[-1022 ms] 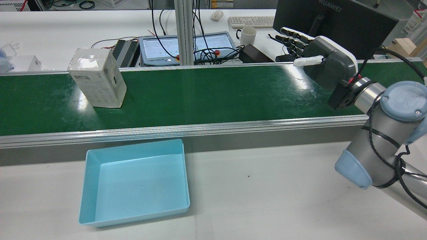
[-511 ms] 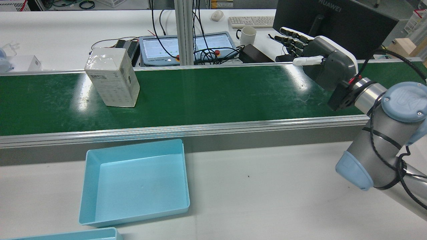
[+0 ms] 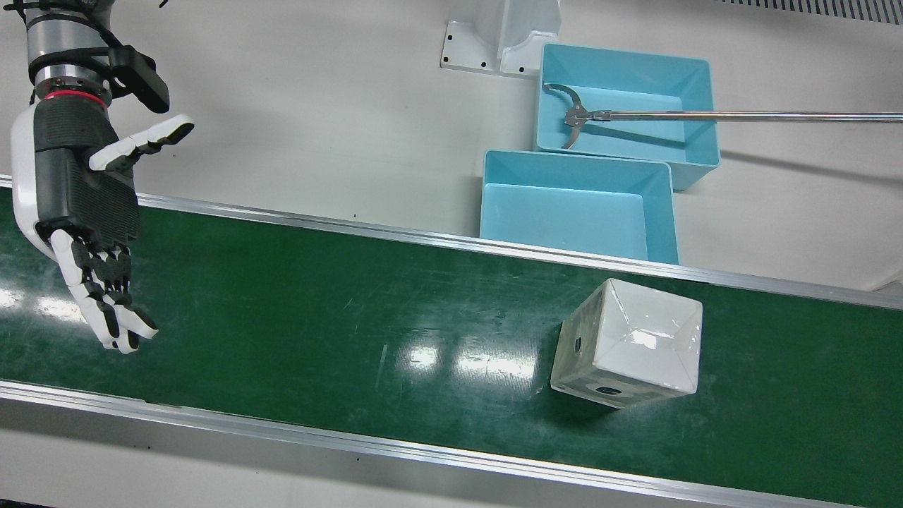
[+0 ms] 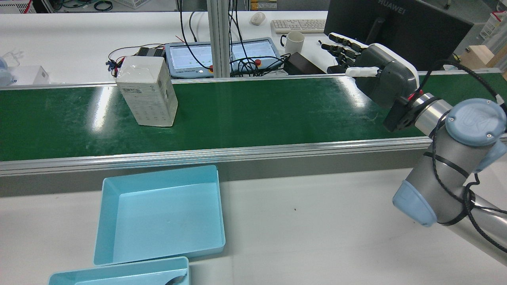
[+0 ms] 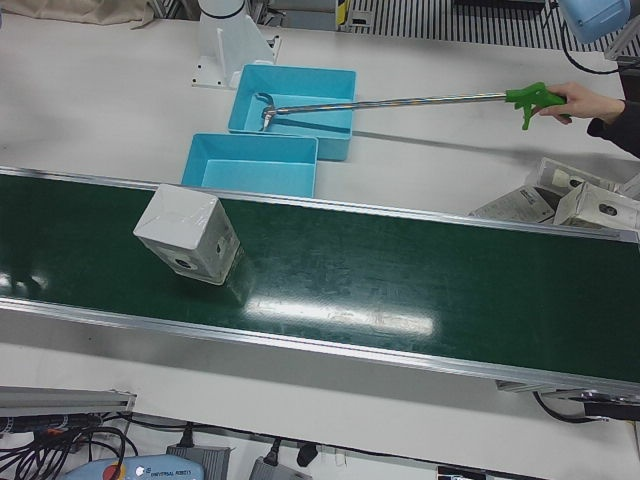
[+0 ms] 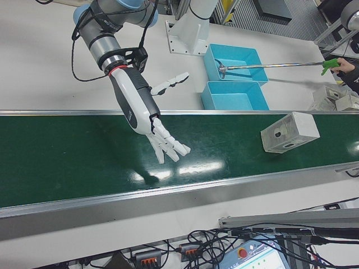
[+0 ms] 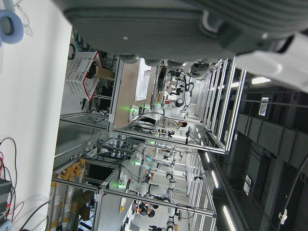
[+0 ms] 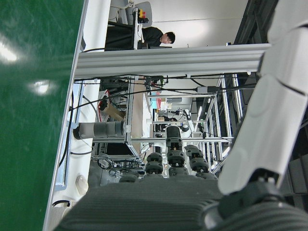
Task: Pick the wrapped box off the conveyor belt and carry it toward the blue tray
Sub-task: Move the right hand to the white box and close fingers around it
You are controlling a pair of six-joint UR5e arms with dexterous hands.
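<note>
**Inspector A:** Where does the wrapped box (image 3: 628,343) stand?

**Inspector B:** Upright on the green conveyor belt (image 3: 353,310), free on all sides, nothing touching it. In the rear view it sits toward the belt's far rail, on the robot's left half. It is well apart from the right hand (image 3: 88,212), which hovers over the other end of the belt.

**Inspector A:** State of that hand?

**Inspector B:** Fingers extended and spread, thumb out to the side, palm bare; it holds nothing. The left hand: only its own camera shows part of it, and from that I cannot tell its posture.

**Inspector A:** And the destination?

**Inspector B:** A blue tray (image 3: 575,204) lies empty on the white table (image 3: 317,106), just beside the belt's near rail and close to the box. A second blue tray (image 3: 628,106) touches its far side; a reach-grabber tool (image 3: 705,115), held by a person's hand (image 5: 580,100) at the table edge, has its claw inside it.

**Inspector A:** Progress, in your judgement?

**Inspector B:** Nothing completed. Approach, grasp, lift and carry all remain. The hand appears posed in readiness only.
</note>
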